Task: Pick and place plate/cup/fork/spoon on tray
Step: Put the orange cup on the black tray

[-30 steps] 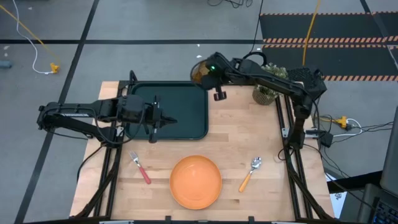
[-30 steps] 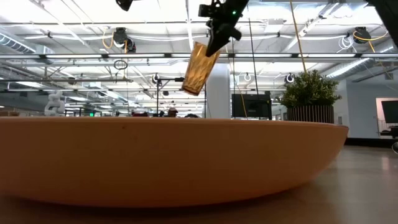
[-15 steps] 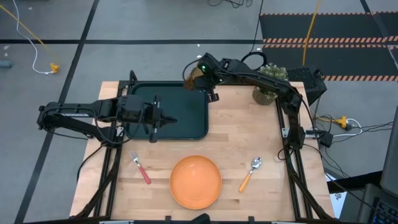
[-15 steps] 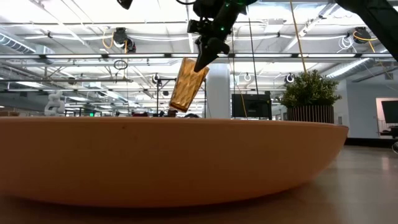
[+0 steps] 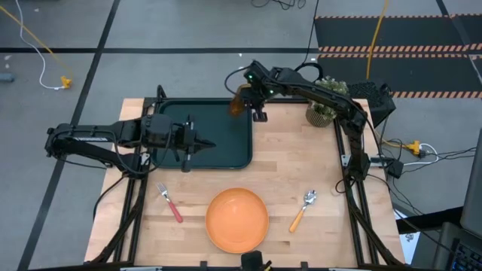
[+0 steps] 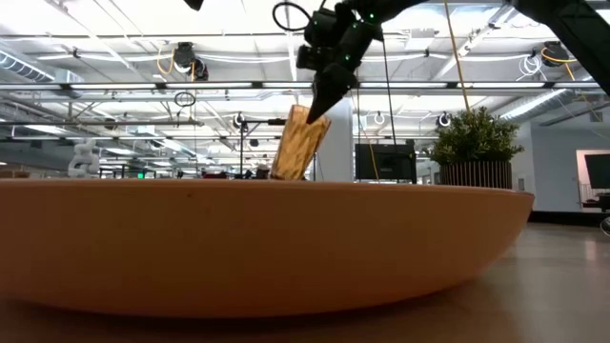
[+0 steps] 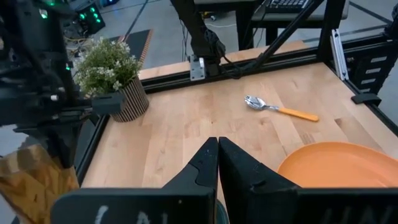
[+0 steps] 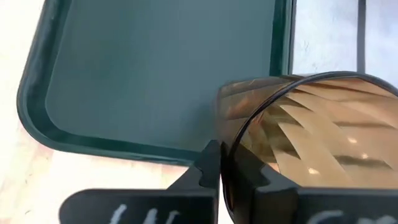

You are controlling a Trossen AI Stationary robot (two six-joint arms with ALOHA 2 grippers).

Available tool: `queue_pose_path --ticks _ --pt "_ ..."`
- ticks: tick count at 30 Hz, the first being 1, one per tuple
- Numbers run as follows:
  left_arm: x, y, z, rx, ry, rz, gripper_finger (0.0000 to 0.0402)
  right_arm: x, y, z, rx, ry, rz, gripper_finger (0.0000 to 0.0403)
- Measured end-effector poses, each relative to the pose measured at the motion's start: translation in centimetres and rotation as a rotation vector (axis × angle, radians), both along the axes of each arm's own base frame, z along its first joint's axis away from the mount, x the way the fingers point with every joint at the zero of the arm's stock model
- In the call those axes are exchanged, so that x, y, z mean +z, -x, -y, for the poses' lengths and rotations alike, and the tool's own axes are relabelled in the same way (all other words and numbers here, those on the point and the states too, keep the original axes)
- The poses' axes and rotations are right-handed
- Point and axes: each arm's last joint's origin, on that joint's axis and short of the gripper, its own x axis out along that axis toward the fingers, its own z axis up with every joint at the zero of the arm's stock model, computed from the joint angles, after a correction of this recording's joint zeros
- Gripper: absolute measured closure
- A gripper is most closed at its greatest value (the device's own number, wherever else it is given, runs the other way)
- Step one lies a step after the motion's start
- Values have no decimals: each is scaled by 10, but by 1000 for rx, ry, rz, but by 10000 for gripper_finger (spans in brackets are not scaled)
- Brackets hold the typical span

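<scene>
My right gripper (image 5: 250, 96) is shut on the amber cup (image 5: 239, 102) over the far right corner of the dark green tray (image 5: 173, 113). In the low view the cup (image 6: 297, 143) hangs tilted below the gripper, and the plate's rim (image 6: 286, 205) hides its bottom. My left gripper (image 5: 208, 146) is shut and empty over the tray's middle. The orange plate (image 5: 237, 219) lies flat near the table's front edge. The pink-handled fork (image 5: 170, 203) lies to its left and the orange-handled spoon (image 5: 303, 209) to its right. My right gripper pinches the cup's wall at its rim (image 8: 227, 146), one finger (image 8: 249, 174) inside the cup and one (image 8: 208, 165) outside. The fingers come from above, slanting down. The cup hangs below them, mouth up and tilted; whether its bottom touches the tray is hidden.
A tan pot with a green plant (image 5: 324, 113) stands at the table's far right. Bare wood lies between the tray and the plate and along the right side. The black frame posts (image 5: 350, 158) stand at the right edge.
My right gripper has gone down and toward the table's near edge with the cup, from beyond the tray's far rim to over its far right corner. The cup hangs lower and stands more upright than before.
</scene>
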Motion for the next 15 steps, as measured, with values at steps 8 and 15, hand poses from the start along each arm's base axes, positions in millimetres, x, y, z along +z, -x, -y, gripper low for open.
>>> queue_pose_path --ticks 8,15 --pt "0 0 0 0 0 0 385 -28 1 3 -9 -16 -34 403" --pt "0 0 0 0 0 0 385 -42 2 3 -12 -21 -54 400"
